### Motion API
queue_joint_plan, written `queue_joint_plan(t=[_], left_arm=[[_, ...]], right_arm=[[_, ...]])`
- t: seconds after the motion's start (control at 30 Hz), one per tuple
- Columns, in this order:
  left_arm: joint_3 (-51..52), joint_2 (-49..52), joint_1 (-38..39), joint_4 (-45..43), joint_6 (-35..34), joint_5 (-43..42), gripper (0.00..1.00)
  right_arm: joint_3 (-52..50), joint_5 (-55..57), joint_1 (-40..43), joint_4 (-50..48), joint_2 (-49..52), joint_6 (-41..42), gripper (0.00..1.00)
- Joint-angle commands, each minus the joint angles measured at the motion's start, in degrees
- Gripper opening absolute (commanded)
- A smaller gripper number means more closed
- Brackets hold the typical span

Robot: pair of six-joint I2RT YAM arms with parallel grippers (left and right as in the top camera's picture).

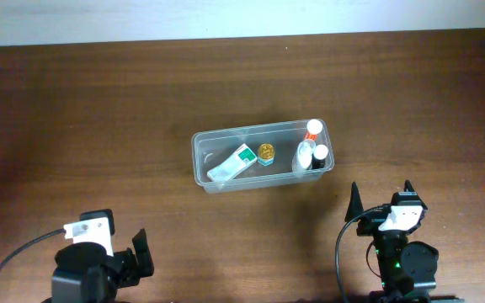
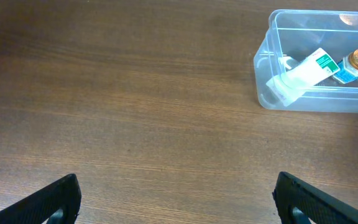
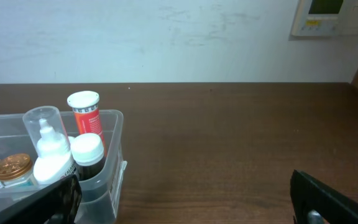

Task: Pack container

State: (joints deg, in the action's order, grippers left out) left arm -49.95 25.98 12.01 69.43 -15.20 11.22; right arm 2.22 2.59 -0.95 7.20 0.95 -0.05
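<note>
Container (image 1: 199, 162) on bench (image 1: 91, 126): 2 o'clock of your left hand (image 2: 178, 200), 10 o'clock of right hand (image 1: 381, 196). Both hands spread wide, empty.

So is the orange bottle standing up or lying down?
Upright: the orange bottle stands cap up inside the container.

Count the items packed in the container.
5. A white-and-green box lies left in the container; a gold-capped jar sits mid; an orange tube, a clear-capped spray bottle and a white-capped bottle stand at the right end. Smaller ones may be hidden.
</note>
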Motion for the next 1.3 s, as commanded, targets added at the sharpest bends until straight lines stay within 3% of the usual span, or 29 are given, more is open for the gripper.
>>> queue_joint_plan(t=[0.0,0.77,0.87,1.03,1.27], left_arm=[[0.1,-0.2,0.2,-0.1,0.7,0.6,0.99],[1.8,-1.7,-0.4,-1.3,0.8,3.5,0.99],[8.2,-6.4,-2.3,-7.2,0.7,5.1,0.99],[26.5,-20.0,-6.3,-25.1,2.1,2.2,0.99],[45.7,-25.5,-8.5,-59.5,13.0,-3.5,0.99]], right_arm=[[-0.6,0.9,-0.2,-0.2,-0.6,-0.4,0.98],[-0.6,0.9,-0.2,-0.2,-0.6,-0.4,0.98],[-0.6,0.9,-0.2,-0.2,-0.6,-0.4,0.98],[-0.6,0.9,-0.2,-0.2,-0.6,-0.4,0.98],[-0.6,0.9,-0.2,-0.2,-0.6,-0.4,0.98]])
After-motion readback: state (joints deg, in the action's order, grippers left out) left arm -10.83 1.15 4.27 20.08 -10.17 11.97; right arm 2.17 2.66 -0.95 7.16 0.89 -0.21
